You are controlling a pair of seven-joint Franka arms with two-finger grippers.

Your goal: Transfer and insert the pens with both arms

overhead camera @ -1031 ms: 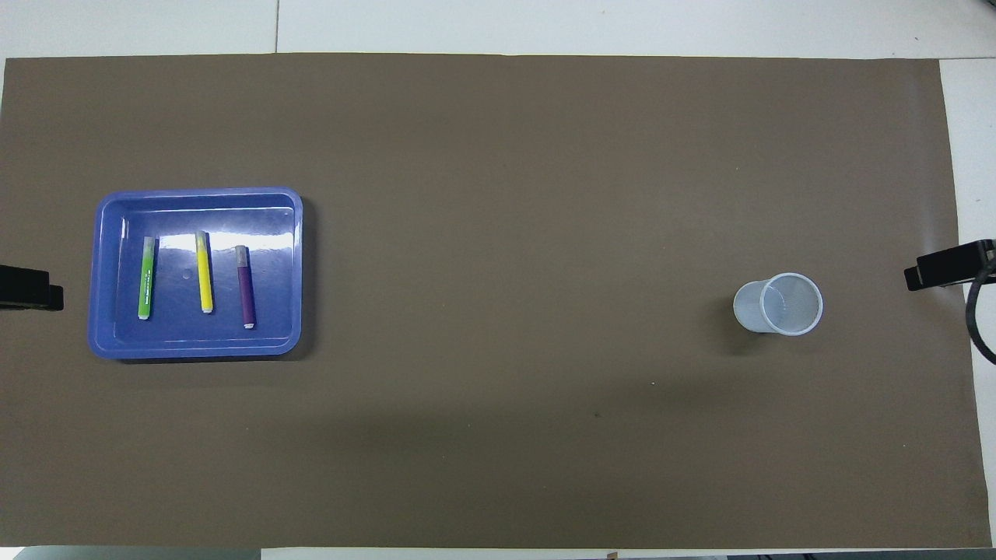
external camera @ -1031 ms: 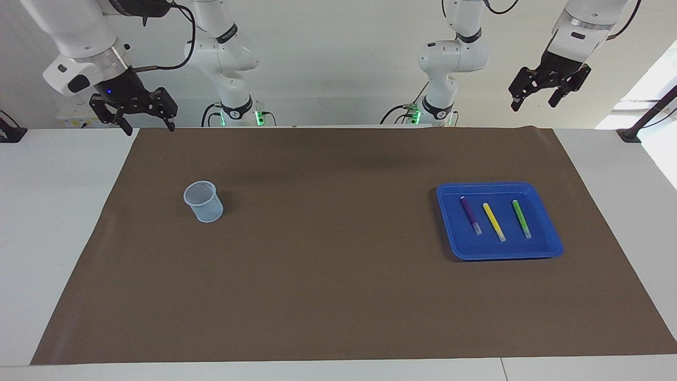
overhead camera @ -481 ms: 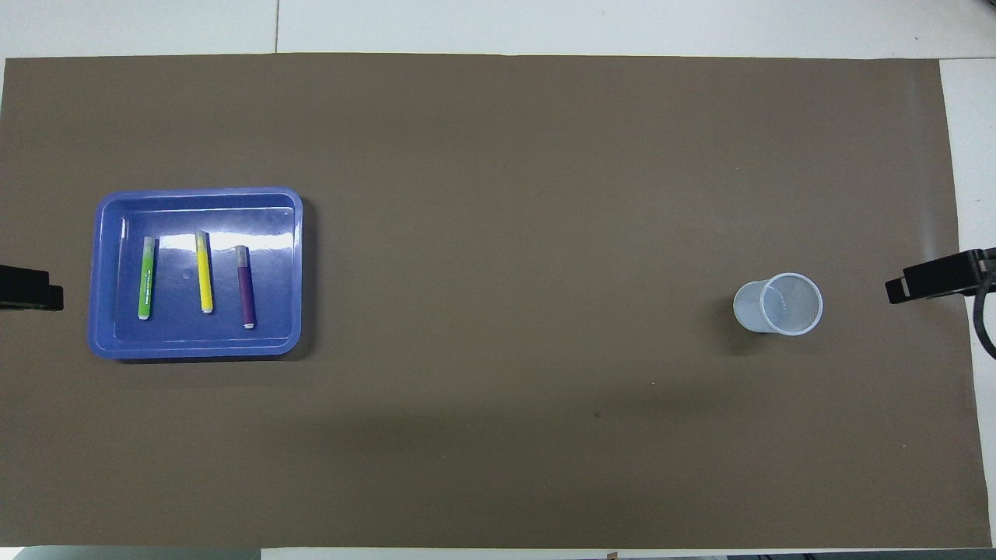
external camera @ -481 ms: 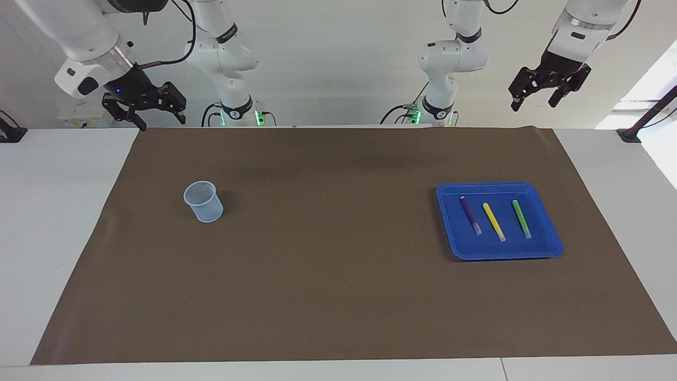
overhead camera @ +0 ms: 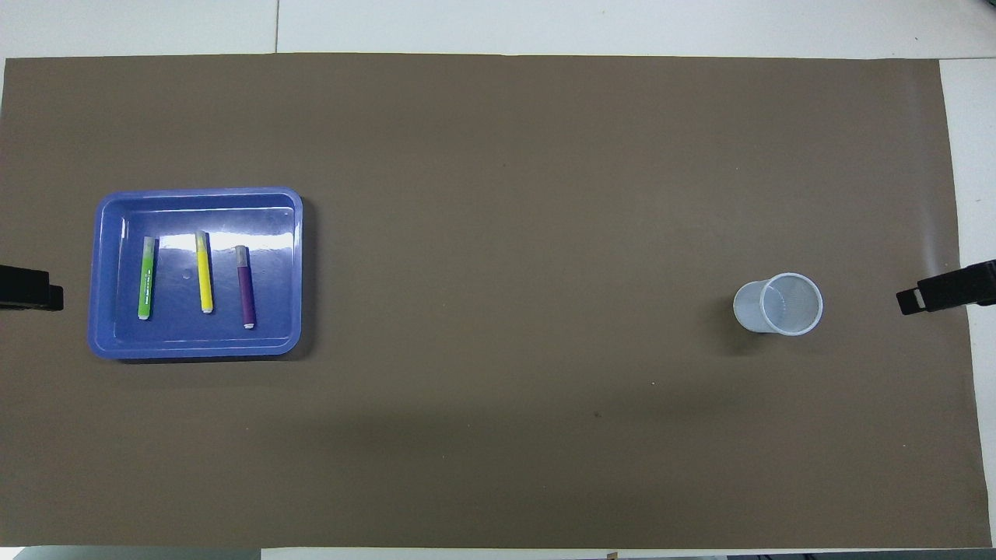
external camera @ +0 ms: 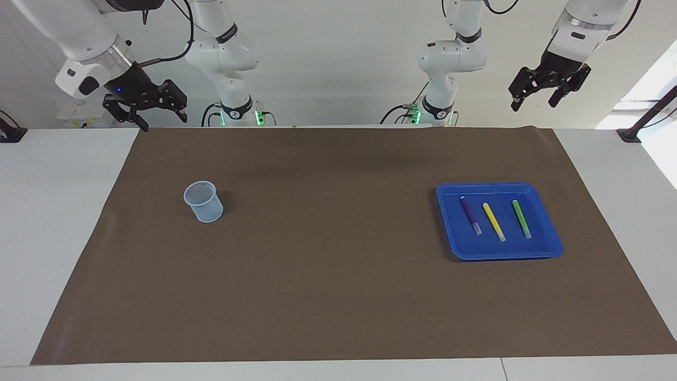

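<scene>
Three pens lie side by side in a blue tray at the left arm's end of the table: purple, yellow and green. In the overhead view they are the green pen, the yellow pen and the purple pen. My left gripper hangs high over that end of the table, open and empty; its tip shows beside the tray. My right gripper hangs high over the mat's edge at the right arm's end, open and empty, also seen from overhead.
A clear plastic cup stands upright on the brown mat toward the right arm's end, also seen from overhead. The tray rests on the same mat. White table surface borders the mat.
My right gripper has shifted slightly toward the table's middle. The left arm, the pens, the tray and the cup have not moved.
</scene>
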